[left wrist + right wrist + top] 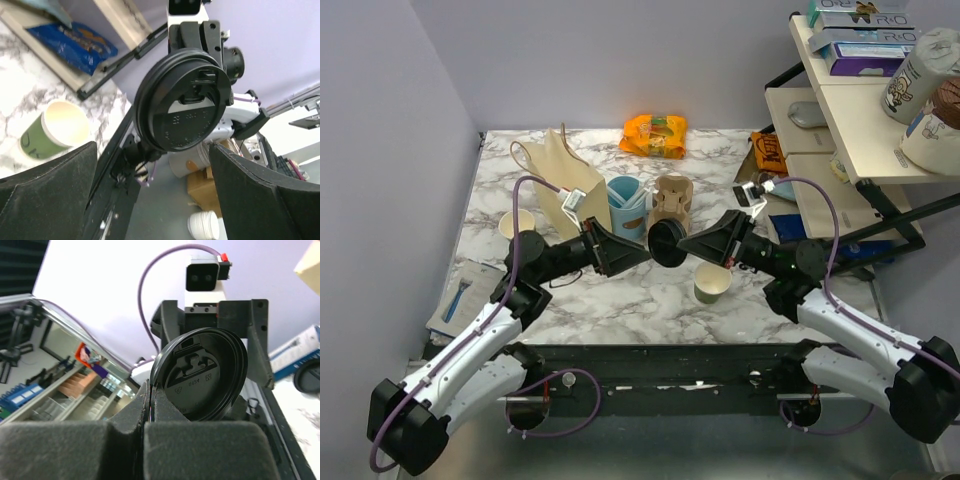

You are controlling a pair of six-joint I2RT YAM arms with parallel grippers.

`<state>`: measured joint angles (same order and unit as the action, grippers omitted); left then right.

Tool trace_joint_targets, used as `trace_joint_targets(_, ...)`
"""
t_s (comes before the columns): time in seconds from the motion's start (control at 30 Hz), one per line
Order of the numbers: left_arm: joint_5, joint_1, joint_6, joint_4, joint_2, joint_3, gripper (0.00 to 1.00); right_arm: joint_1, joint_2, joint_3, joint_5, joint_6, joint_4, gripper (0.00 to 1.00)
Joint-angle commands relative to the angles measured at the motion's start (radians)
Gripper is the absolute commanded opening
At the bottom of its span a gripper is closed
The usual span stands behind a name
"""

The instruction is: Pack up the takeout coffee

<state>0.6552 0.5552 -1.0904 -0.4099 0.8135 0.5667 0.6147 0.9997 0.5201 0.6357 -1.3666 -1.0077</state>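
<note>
Top view: the right gripper [686,245] and left gripper [644,250] meet tip to tip above the table [620,300], with the black lid [667,243] between them, held on edge and clear of the surface.

Right wrist view: the right gripper [150,399] is fully closed, its fingers pinching the lower left rim of the lid [205,372]. The rest of the disc stands free above and beyond the fingertips, its underside facing the camera.

Left wrist view: the left gripper [152,150] is spread as wide as it goes and holds nothing. The lid [182,100] sits just beyond the fingertips, off centre toward the right finger, top face toward the camera. Whether either finger touches it cannot be told.

The cup [712,283] stands upright on the table, uncovered, cream inside, just beside the right fingers on their near side. From the left wrist the cup [55,132] lies outside the left finger, apart from it.

The bag [560,180] and a blue cup [628,205] stand beyond the left fingers.
</note>
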Motion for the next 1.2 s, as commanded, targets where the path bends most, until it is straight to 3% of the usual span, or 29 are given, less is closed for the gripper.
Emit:
trace_joint_targets(0.0, -0.077, 0.017, -0.106, -0.209, 0.012, 0.01, 0.99, -0.006, -0.018, 0.003, -0.066, -0.071, -0.097, 0.01)
trace_joint_targets(0.03, -0.075, 0.025, -0.143, -0.35, 0.028, -0.014, 0.99, -0.006, -0.018, -0.002, -0.076, -0.086, -0.103, 0.01)
trace_joint_targets(0.13, -0.059, 0.044, -0.206, -0.476, 0.073, -0.011, 0.99, -0.006, -0.004, -0.02, -0.113, -0.12, -0.188, 0.01)
trace_joint_targets(0.27, -0.062, 0.119, -0.186, -0.445, 0.124, 0.034, 0.95, -0.004, 0.013, -0.008, -0.102, -0.138, -0.223, 0.01)
trace_joint_targets(0.47, -0.088, 0.149, -0.161, -0.438, 0.131, 0.059, 0.8, -0.004, 0.008, -0.029, -0.113, -0.161, -0.241, 0.01)
trace_joint_targets(0.5, -0.094, 0.152, -0.164, -0.449, 0.128, 0.058, 0.76, -0.006, 0.008, -0.031, -0.108, -0.163, -0.235, 0.01)
trace_joint_targets(0.53, -0.095, 0.153, -0.17, -0.478, 0.127, 0.053, 0.64, -0.006, 0.01, -0.044, -0.111, -0.172, -0.233, 0.01)
trace_joint_targets(0.63, -0.095, 0.16, -0.21, -0.562, 0.136, 0.041, 0.49, -0.006, 0.017, -0.063, -0.12, -0.18, -0.246, 0.01)
trace_joint_targets(0.7, -0.095, 0.161, -0.249, -0.607, 0.147, 0.032, 0.46, -0.006, 0.02, -0.072, -0.12, -0.178, -0.244, 0.01)
trace_joint_targets(0.73, -0.095, 0.166, -0.255, -0.624, 0.151, 0.029, 0.38, -0.004, 0.023, -0.074, -0.12, -0.178, -0.244, 0.01)
trace_joint_targets(1.0, -0.117, 0.169, -0.273, -0.592, 0.154, 0.022, 0.06, -0.006, 0.017, -0.088, -0.09, -0.144, -0.181, 0.01)
trace_joint_targets(1.03, -0.123, 0.17, -0.278, -0.595, 0.151, 0.015, 0.0, -0.006, 0.013, -0.091, -0.09, -0.114, -0.143, 0.05)
trace_joint_targets(1.07, -0.123, 0.17, -0.282, -0.601, 0.15, 0.012, 0.0, -0.004, -0.001, -0.089, -0.09, -0.088, -0.119, 0.11)
trace_joint_targets(1.1, -0.124, 0.17, -0.284, -0.606, 0.145, 0.009, 0.0, -0.006, -0.01, -0.088, -0.091, -0.059, -0.085, 0.28)
trace_joint_targets(1.17, -0.131, 0.17, -0.292, -0.593, 0.131, -0.002, 0.0, -0.006, -0.032, -0.069, -0.099, 0.053, 0.055, 0.44)
